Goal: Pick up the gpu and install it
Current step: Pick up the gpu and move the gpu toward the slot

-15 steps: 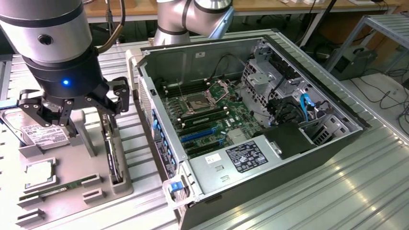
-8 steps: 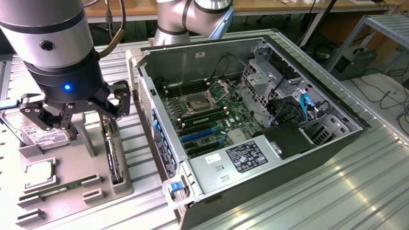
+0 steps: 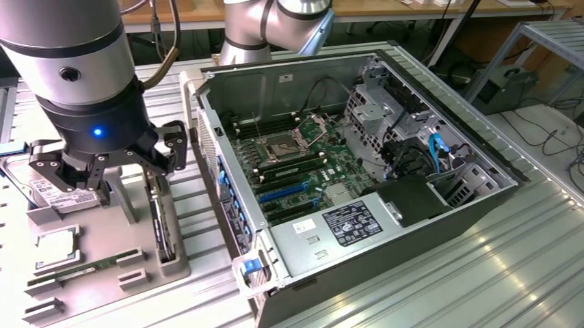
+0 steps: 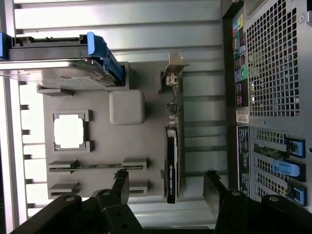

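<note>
One gpu (image 4: 171, 161) on edge in grey holder (image 4: 105, 141). One gripper (image 4: 165, 179) over it, jaws wide, empty. Nearby: one RAM stick (image 4: 97, 166), CPU (image 4: 69, 131), hard drive (image 4: 53, 73); open case (image 3: 310, 273) beside.

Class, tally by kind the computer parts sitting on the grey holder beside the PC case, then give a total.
Hard drive: 1
CPU: 1
RAM stick: 1
GPU: 1
Total: 4
</note>
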Tool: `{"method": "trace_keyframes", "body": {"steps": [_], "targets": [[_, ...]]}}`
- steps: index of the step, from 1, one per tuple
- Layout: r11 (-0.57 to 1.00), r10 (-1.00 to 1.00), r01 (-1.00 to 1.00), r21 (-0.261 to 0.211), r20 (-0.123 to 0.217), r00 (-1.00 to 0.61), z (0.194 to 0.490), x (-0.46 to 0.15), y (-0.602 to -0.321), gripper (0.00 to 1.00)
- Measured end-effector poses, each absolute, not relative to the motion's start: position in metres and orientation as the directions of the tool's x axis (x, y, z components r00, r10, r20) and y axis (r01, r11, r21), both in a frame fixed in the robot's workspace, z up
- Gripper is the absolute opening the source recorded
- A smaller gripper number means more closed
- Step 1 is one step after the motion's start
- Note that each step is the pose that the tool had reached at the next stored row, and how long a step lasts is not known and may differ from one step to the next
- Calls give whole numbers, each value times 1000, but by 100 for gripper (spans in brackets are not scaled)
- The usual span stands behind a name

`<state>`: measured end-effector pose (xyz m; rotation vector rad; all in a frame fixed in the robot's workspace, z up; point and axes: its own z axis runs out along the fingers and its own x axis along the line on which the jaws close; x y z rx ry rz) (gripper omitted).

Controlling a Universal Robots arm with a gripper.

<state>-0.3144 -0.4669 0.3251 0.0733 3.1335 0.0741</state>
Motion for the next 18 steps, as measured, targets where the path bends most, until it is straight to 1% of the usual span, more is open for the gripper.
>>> {"method": "trace_keyframes", "body": {"steps": [18], "targets": [[998, 47, 47, 47, 0, -999, 316, -314, -479, 72]]}}
